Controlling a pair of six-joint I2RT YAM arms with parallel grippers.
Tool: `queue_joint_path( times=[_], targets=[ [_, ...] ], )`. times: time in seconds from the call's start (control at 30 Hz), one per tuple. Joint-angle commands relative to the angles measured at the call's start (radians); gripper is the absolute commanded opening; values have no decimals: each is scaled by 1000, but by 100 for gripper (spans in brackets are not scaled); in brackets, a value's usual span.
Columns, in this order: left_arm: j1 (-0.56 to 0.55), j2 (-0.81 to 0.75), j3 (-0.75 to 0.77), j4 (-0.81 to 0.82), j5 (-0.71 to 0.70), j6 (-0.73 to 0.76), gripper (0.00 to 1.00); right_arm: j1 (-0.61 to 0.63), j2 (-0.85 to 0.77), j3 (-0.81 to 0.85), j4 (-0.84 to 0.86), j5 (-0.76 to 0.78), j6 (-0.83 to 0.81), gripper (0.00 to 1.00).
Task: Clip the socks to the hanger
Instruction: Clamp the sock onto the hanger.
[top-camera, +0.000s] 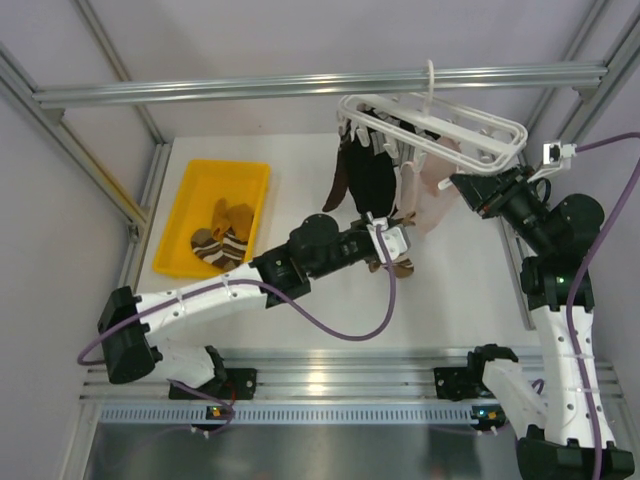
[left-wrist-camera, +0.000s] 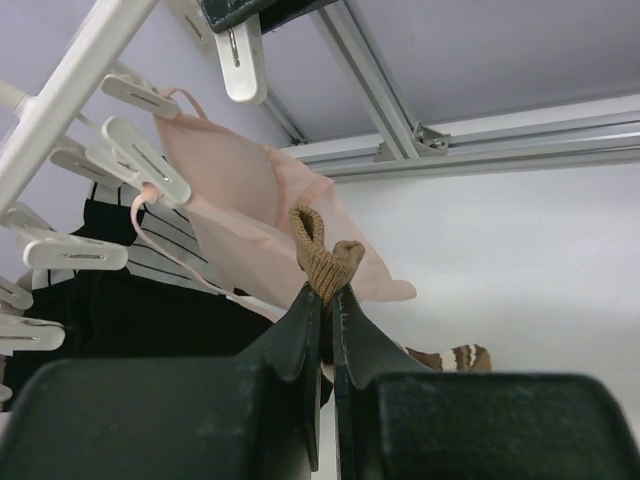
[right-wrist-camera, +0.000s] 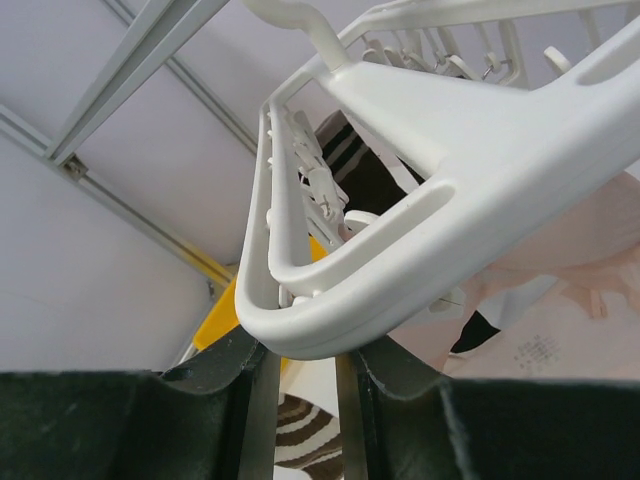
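Note:
The white hanger (top-camera: 470, 128) hangs by its hook from the aluminium bar, with a brown, a black (top-camera: 375, 175) and a pale pink sock (top-camera: 432, 195) clipped under it. My left gripper (top-camera: 386, 235) is just below these socks, shut on the cuff of a brown striped sock (left-wrist-camera: 325, 258) whose foot dangles beneath (top-camera: 400, 266). Empty clips (left-wrist-camera: 150, 160) stand up and to the left of that cuff. My right gripper (right-wrist-camera: 300, 355) is shut on the hanger's near right corner (right-wrist-camera: 400, 230). More socks (top-camera: 222, 243), mustard and brown striped, lie in the tray.
A yellow plastic tray (top-camera: 180, 215) sits at the table's left. The long aluminium bar (top-camera: 300, 86) crosses the back above the hanger. Frame posts stand at both sides. The left arm's purple cable (top-camera: 345, 330) loops over the table's middle.

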Motion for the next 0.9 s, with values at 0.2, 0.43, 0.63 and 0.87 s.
queue_joint_path(
  times=[0.2,0.43,0.63,0.87],
  targets=[
    [-19,100,61,246,-85,-12,0,-9,-25,-19,23,-19,21,0],
    [-16,171,149,227,-85,-55,0,-9,-36,-30,23,-11,20,0],
    [-14,217,186,219,-84,-63,0,-9,-33,-25,28,-16,24,0],
    [12,257,232,187,-64,-130,0,-7,-36,-28,39,-27,18,0]
  ],
)
